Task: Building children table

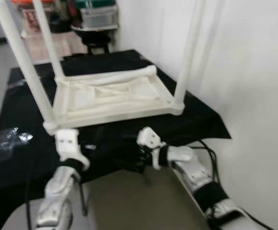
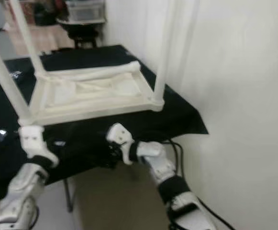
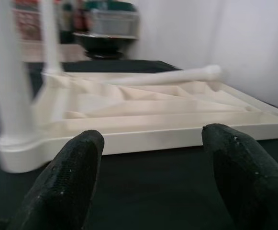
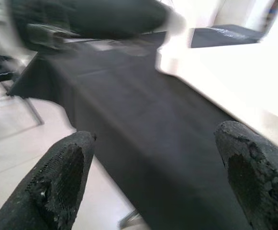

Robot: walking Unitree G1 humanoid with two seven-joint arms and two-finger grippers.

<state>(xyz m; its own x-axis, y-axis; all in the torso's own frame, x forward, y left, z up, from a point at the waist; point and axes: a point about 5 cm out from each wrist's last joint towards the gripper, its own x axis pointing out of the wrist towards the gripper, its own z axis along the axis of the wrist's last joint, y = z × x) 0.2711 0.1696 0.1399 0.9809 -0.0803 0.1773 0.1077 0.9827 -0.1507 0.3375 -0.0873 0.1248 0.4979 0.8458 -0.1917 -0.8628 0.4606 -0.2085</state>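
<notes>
A white children's table (image 1: 110, 103) lies upside down on a black-covered work table (image 1: 24, 105). Three white legs stand up from its corners: near left (image 1: 26, 72), far left (image 1: 45, 38) and near right (image 1: 189, 52). A loose white leg (image 1: 115, 76) lies across the far side of the underside, by the corner with no upright leg. In the left wrist view my left gripper (image 3: 150, 139) is open, just short of the table's near rim (image 3: 143, 136). In the right wrist view my right gripper (image 4: 155, 134) is open over the black cloth (image 4: 129, 120), beside a white corner (image 4: 234, 76).
A white wall (image 1: 253, 72) runs close along the right. A crumpled clear plastic bag (image 1: 7, 136) lies on the cloth at the left. Behind the work table stand a black stool (image 1: 95, 38) and storage bins (image 1: 98, 17). Black cables (image 1: 210, 153) hang near my right arm.
</notes>
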